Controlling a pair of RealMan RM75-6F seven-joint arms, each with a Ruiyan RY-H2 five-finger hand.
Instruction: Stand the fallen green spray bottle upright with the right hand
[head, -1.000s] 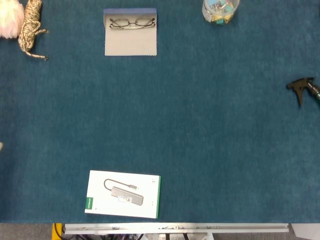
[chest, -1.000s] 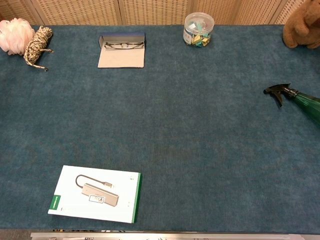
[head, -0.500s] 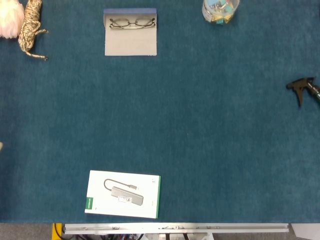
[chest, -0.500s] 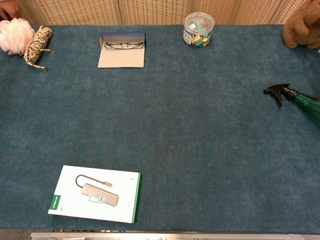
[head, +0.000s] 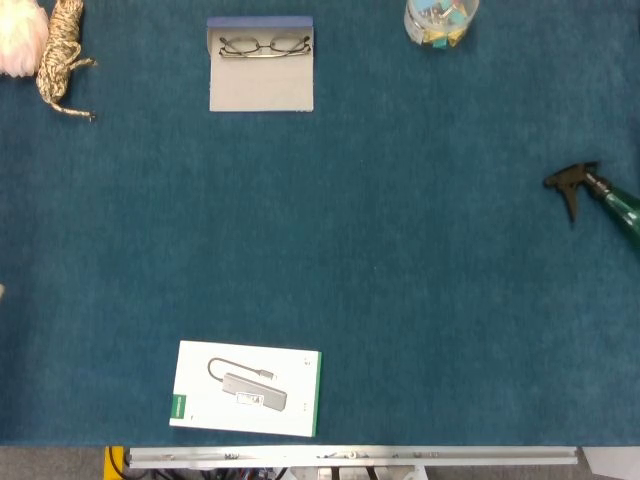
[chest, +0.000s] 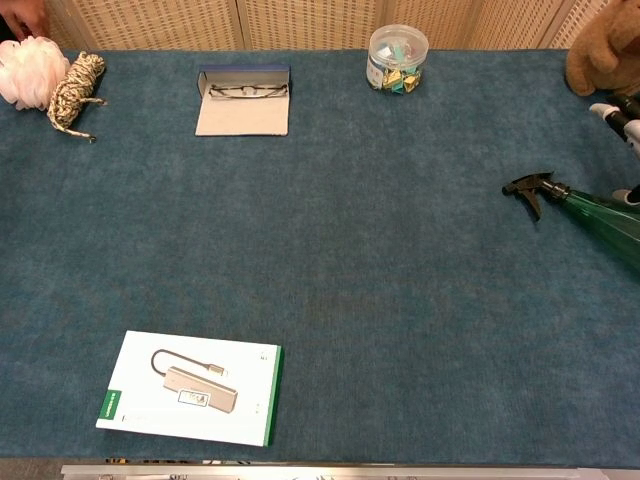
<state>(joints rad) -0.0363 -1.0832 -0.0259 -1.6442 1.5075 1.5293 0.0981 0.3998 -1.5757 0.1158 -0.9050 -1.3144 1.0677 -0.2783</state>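
The green spray bottle (head: 618, 203) lies on its side at the table's right edge, its black trigger head (head: 570, 185) pointing left. In the chest view the bottle (chest: 598, 213) runs off the frame's right edge. Only a few pale fingertips of my right hand (chest: 622, 115) show there, one above the bottle and one right by its neck. The rest of that hand is out of frame, so whether it touches the bottle is hidden. My left hand shows in neither view.
A white adapter box (head: 246, 388) lies near the front edge. At the back are a glasses case with spectacles (head: 261, 62), a clear tub of clips (head: 440, 20), a rope coil (head: 60, 55), a pink puff (chest: 28, 70) and a brown plush toy (chest: 605, 55).
The spray bottle has shifted a little to the left. Fingertips of my right hand have come into the chest view at the right edge.
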